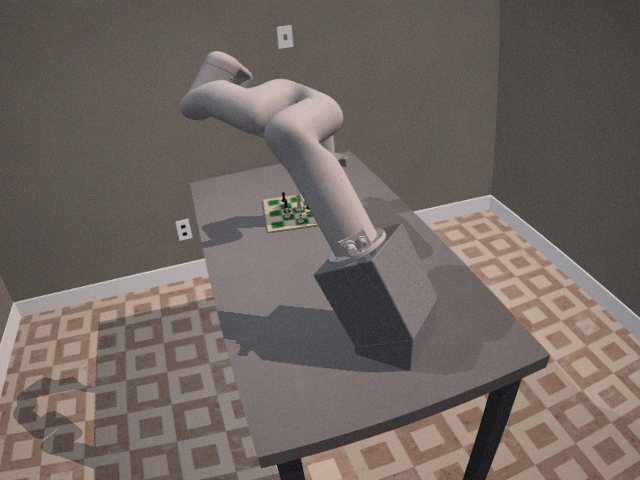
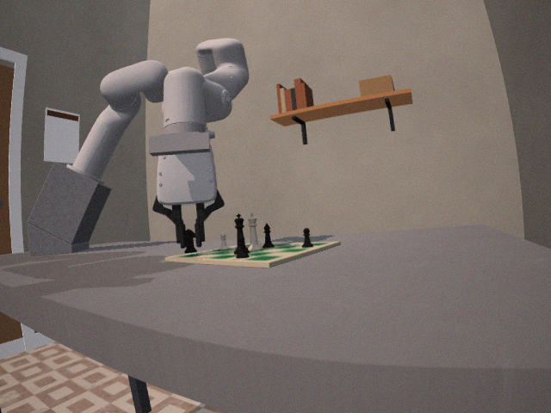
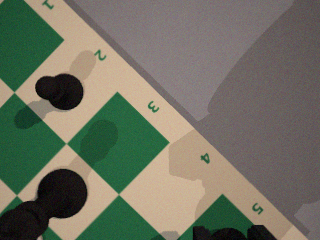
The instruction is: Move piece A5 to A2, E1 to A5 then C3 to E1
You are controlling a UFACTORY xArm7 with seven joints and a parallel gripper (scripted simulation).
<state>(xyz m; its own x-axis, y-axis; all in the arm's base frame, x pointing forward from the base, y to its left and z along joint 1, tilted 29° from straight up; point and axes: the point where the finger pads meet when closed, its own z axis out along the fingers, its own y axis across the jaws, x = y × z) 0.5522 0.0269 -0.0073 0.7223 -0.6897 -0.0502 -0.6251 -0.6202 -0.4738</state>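
Note:
The green and cream chessboard lies on the grey table; it also shows in the top view. My gripper is shut on a small black pawn and holds it upright, low over the board's left corner. In the wrist view the fingers and pawn are at the bottom edge, over the green square beside the edge label 5. Another black pawn stands on the light square beside the label 2. In the top view the arm hides my gripper.
A tall black piece, a tall white piece, a white pawn, a black bishop and a black pawn stand on the board. One dark piece shows at the wrist view's lower left. The arm's base block sits on the table.

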